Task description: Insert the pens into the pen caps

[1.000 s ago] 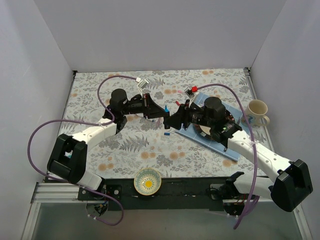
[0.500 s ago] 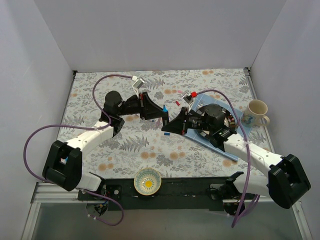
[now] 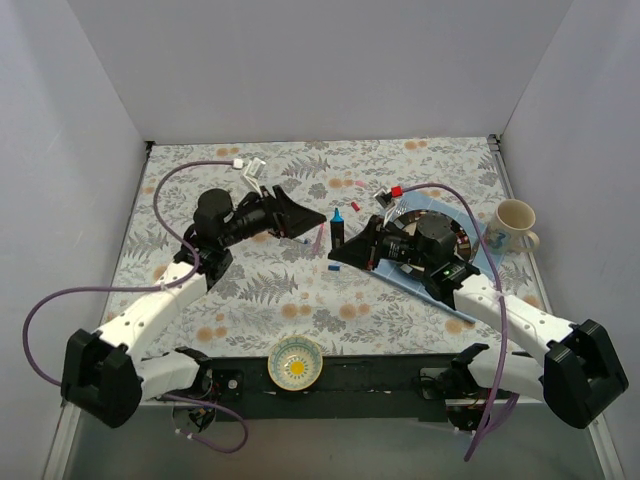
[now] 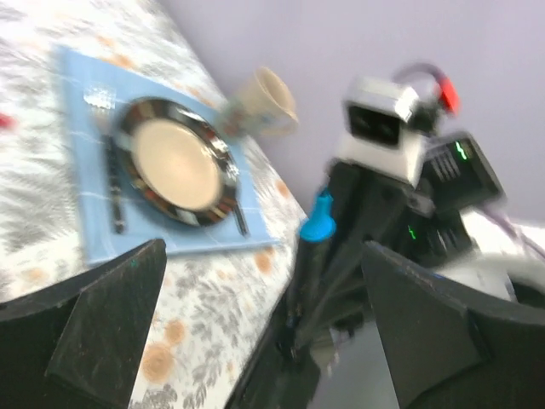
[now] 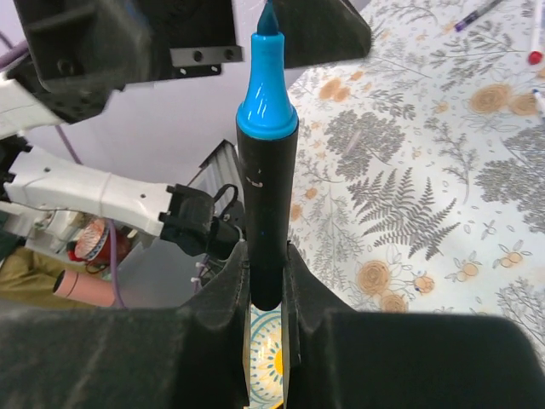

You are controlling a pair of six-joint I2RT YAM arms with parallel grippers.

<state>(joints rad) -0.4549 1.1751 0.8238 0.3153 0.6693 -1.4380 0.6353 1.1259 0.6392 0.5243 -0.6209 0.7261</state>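
The marker (image 5: 266, 196) is clamped low on its black barrel by the right gripper (image 5: 266, 290) and is held upright, its light-blue end pointing up and away from the fingers. No cap is seen on that end, so this pen is judged not yet capped.

The left gripper (image 3: 303, 220) is spread wide and nothing is held in it. It is turned toward the right gripper, and in the left wrist view the marker is framed between its two fingers, just ahead of them and apart from both.

A thin pinkish pen (image 3: 320, 237) lies on the table (image 3: 250, 300) just under the left fingertips. A red cap (image 3: 355, 205) is seen beyond the right gripper, lying loose. More pens are glimpsed on the table in the right wrist view, far beyond the marker; whether they are capped cannot be told.

No finished pen can be confirmed. The task is judged to be at an early stage: a cap has to be fetched for the marker, and the other pens are left to be done.
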